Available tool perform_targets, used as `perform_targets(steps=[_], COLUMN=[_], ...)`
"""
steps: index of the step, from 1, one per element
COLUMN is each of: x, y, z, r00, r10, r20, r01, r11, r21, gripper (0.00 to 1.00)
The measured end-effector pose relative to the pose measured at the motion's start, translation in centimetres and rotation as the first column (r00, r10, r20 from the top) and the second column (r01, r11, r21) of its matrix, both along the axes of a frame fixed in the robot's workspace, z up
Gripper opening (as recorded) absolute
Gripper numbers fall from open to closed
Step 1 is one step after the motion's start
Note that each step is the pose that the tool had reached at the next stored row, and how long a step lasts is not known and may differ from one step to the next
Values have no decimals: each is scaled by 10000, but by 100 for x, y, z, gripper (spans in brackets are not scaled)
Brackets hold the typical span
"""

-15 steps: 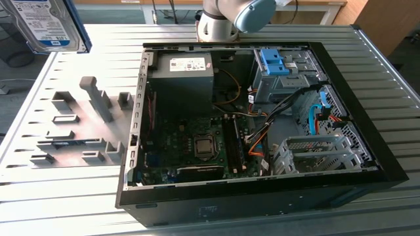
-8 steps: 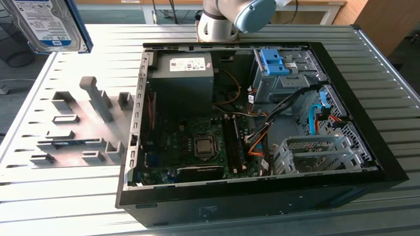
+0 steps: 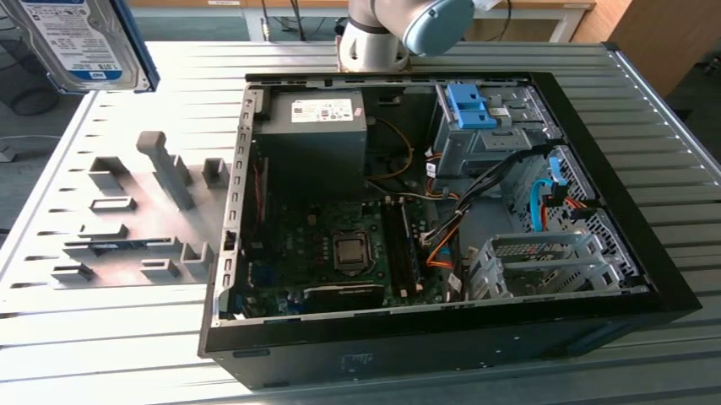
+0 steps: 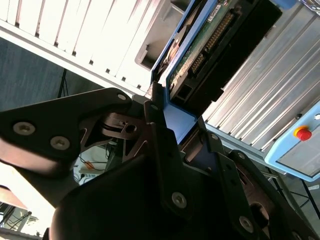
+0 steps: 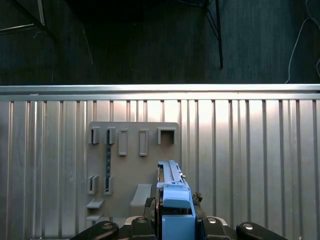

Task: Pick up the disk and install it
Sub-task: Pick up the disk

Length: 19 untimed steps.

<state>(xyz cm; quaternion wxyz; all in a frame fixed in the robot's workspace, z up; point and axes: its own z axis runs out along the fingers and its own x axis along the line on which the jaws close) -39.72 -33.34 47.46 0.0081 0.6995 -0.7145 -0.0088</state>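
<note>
Blue caddy rails frame the disk [image 4: 220, 35], and the gripper [image 4: 177, 122] has its fingers [image 4: 157, 135] clenched on one rail end. The exterior view places the disk high at its left, apart from the open computer case [image 3: 451, 354]. In the first wrist view it stands edge-on above a grey fixture plate [image 5: 132, 170].

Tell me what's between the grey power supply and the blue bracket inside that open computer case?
In the exterior view, loose orange and black cables run through the gap between the power supply and the blue bracket.
</note>
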Motion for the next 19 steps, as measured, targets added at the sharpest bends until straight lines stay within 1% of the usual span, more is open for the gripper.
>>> perform_targets(steps=[13, 19], x=[86, 150], y=[-1, -1], z=[0, 0], r00=[10000, 10000], r10=[0, 0], r20=[0, 0], r01=[0, 0], r11=[10000, 10000], r21=[0, 0], gripper=[36, 36])
